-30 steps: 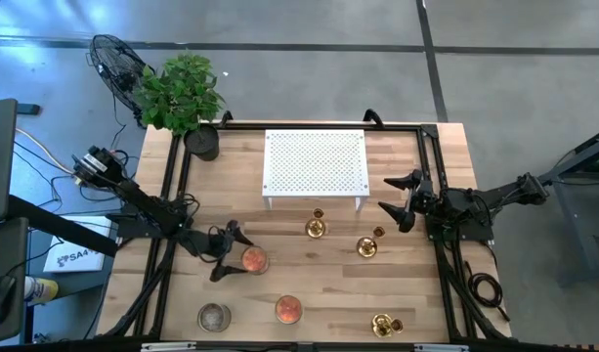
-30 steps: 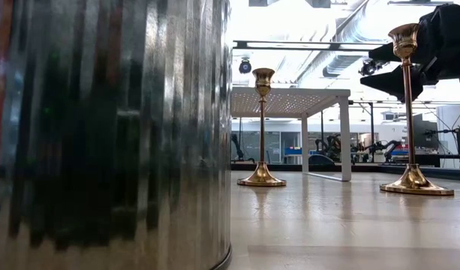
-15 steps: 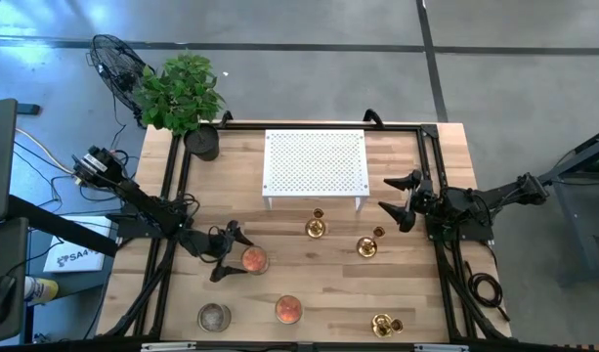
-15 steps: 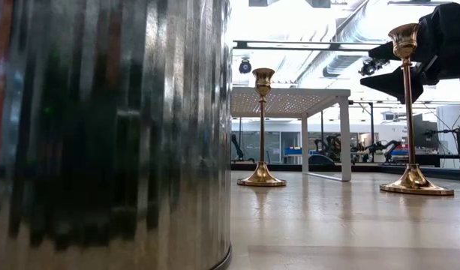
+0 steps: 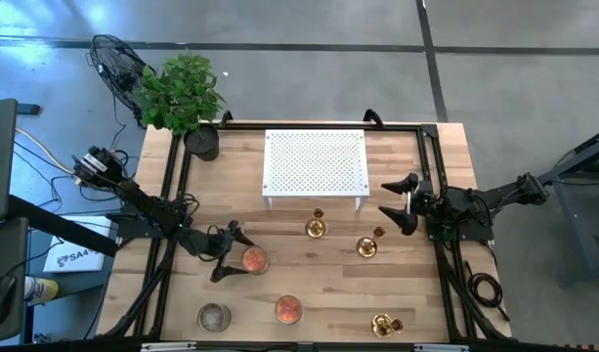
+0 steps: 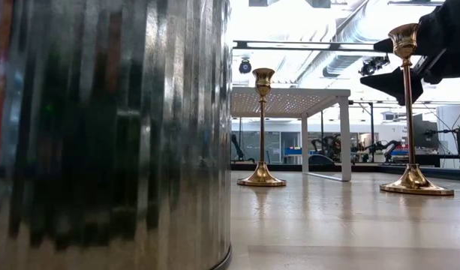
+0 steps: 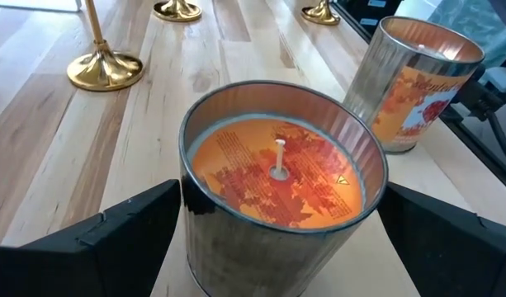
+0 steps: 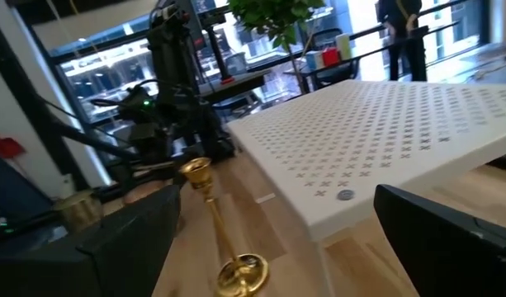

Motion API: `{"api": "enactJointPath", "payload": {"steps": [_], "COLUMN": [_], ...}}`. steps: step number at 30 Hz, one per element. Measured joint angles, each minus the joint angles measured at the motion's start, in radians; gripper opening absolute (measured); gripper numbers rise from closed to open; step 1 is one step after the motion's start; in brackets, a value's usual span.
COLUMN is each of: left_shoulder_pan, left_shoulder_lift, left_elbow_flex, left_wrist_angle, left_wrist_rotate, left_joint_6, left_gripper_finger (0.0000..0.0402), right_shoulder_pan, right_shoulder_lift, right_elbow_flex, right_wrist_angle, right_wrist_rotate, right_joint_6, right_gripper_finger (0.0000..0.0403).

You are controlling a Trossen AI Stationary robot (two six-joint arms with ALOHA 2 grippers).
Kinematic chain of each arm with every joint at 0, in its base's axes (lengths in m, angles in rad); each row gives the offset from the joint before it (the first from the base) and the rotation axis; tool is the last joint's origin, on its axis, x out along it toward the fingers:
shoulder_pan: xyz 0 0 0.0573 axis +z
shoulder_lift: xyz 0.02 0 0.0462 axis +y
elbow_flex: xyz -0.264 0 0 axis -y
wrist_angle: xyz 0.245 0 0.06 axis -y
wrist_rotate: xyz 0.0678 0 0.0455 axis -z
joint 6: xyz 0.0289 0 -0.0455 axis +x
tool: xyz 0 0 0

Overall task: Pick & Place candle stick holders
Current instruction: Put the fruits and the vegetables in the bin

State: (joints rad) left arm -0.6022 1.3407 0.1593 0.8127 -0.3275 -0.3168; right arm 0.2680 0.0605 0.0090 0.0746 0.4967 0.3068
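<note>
Brass stems decide our next move. Closest to us, near the tabletop's front edge towards its right corner, one shiny gold-brass candlestick with a round flared base point(image 5: 382, 323) stands well apart from both arms. Further in, the candlestick point(image 5: 366, 246) by the right side stands upright, its long axis vertical, just beside our right gripper point(image 5: 401, 203), whose fingers are spread wide and hold nothing. That arm is clearly the nearer one, so we judge a level approach from the right edge suits the thin stem. Another candlestick point(image 5: 316, 227) waits nearer the white perforated stand point(image 5: 315, 161). Our left gripper point(image 5: 228, 251) straddles an orange candle tin point(image 7: 281, 177), jaws released, nothing visibly clamped.
</note>
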Motion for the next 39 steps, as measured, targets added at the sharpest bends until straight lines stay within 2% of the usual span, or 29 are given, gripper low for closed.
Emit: {"api": "enactJointPath", "payload": {"steps": [11,17,22,28,36,39], "left_shoulder_pan": [0.000,0.001,0.001,0.001,0.001,0.000], "left_shoulder_lift": [0.000,0.002,0.065,0.145,0.161,0.161], "left_elbow_flex": [0.008,0.043,0.053,0.053,0.077,0.089], "left_wrist_angle": [-0.002,-0.027,-0.059,0.011,0.049,0.038], "left_wrist_rotate": [-0.022,-0.019,-0.023,-0.046,-0.056,-0.098], "left_joint_6": [-0.017,0.021,-0.014,-0.025,0.012,0.034], "left_gripper_finger": [0.0399,0.0399,0.0399,0.0399,0.0399,0.0399], "right_shoulder_pan": [0.000,0.000,0.000,0.000,0.000,0.000], "right_shoulder_lift": [0.000,0.000,0.000,0.000,0.000,0.000], "right_elbow_flex": [0.000,0.000,0.000,0.000,0.000,0.000], "right_wrist_angle": [0.000,0.000,0.000,0.000,-0.001,-0.002], "right_wrist_rotate": [-0.010,-0.011,-0.028,-0.039,-0.038,-0.038], "right_joint_6": [0.007,0.007,0.007,0.007,0.007,0.007], "right_gripper_finger": [0.0399,0.0398,0.0398,0.0399,0.0398,0.0399]}}
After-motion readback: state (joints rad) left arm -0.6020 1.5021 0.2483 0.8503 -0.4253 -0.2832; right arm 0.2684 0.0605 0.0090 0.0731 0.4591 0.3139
